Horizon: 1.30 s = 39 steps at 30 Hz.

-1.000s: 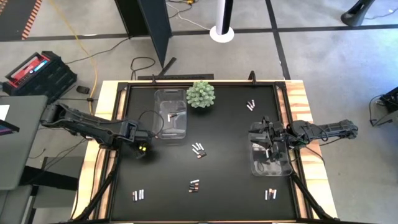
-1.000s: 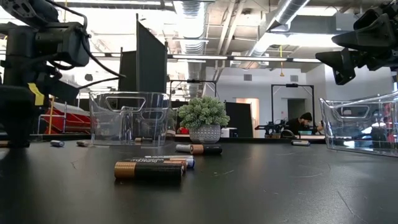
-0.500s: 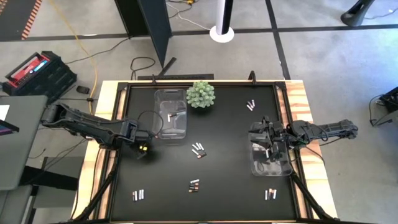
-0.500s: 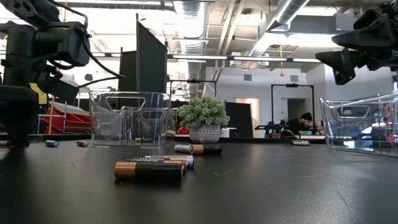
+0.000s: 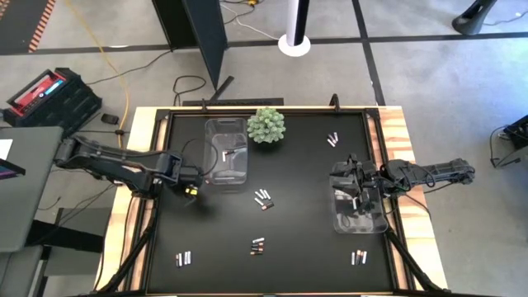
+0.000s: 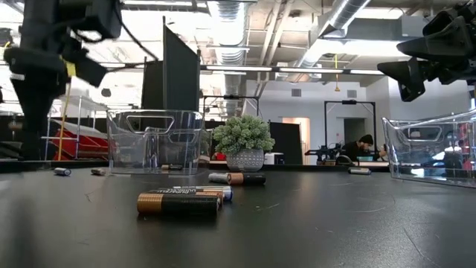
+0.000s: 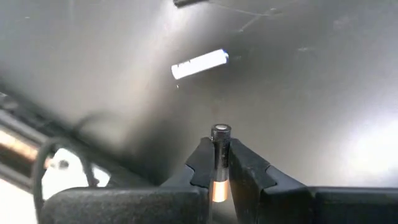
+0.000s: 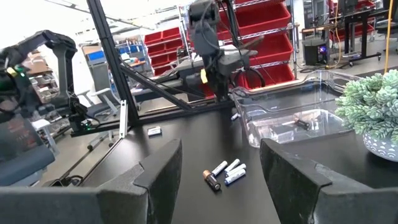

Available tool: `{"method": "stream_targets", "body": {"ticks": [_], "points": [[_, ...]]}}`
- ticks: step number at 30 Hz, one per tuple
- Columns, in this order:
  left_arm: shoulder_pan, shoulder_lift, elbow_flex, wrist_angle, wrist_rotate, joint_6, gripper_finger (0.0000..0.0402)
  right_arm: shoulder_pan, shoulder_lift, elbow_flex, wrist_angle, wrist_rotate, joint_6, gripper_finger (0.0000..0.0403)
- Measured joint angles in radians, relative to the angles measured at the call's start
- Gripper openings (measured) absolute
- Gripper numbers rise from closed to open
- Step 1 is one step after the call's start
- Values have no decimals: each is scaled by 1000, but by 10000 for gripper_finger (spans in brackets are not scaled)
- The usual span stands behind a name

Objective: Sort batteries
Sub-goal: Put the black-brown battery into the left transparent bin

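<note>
Lifting off the mat, your left arm now sits higher than a second ago: in the low view its dark body has risen toward the upper corner, and from above the left gripper (image 5: 190, 189) has drawn closer to the near wall of the left clear bin (image 5: 226, 152). Its fingers (image 7: 200, 163) are clamped on a slim dark battery (image 7: 220, 149) with a copper band and a round metal cap, held upright between the black pads. You can see one pale silver-white cell (image 7: 199, 63) lying apart on the matte black table (image 5: 305, 173) beyond it. Your right arm has not moved; the right gripper (image 5: 356, 186) hovers over the right clear bin (image 5: 358, 210), its broad dark fingers (image 8: 155, 180) spread wide with nothing between them. Both bins are glossy, thin-walled, see-through plastic. A spiky green ball plant (image 5: 266, 124) stands just beside the left bin. Loose batteries (image 5: 262, 198) lie in small clusters mid-table, more (image 5: 257, 245) toward the near edge; the closest are smooth cylinders, black with copper ends.
</note>
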Motion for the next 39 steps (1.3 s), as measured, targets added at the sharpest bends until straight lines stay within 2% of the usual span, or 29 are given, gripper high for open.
{"method": "stream_targets", "body": {"ticks": [3, 8, 11, 15, 18, 21, 25, 33, 39], "points": [[0, 0, 93, -69, -24, 2, 24, 0, 0, 0, 0, 0, 0, 235], [38, -1, 260, -168, -131, 61, 25, 0, 0, 0, 0, 0, 0, 235], [110, -1, 353, -164, -189, 147, 25, 0, 0, 0, 0, 0, 0, 235], [269, 16, 432, -87, -195, 331, 25, 0, 0, 0, 0, 0, 0, 235], [397, 65, 466, 12, -166, 517, 26, 0, 0, 0, 0, 0, 0, 235], [512, 160, 494, 137, -90, 688, 26, 0, 0, 0, 0, 0, 0, 235], [606, 323, 542, 214, -23, 823, 26, 0, 0, 0, 0, 0, 0, 235], [642, 578, 559, 247, 58, 949, 27, 0, 0, 0, 0, 0, 0, 235], [622, 677, 559, 271, 105, 963, 27, 0, 0, 0, 0, 0, 0, 235]]}}
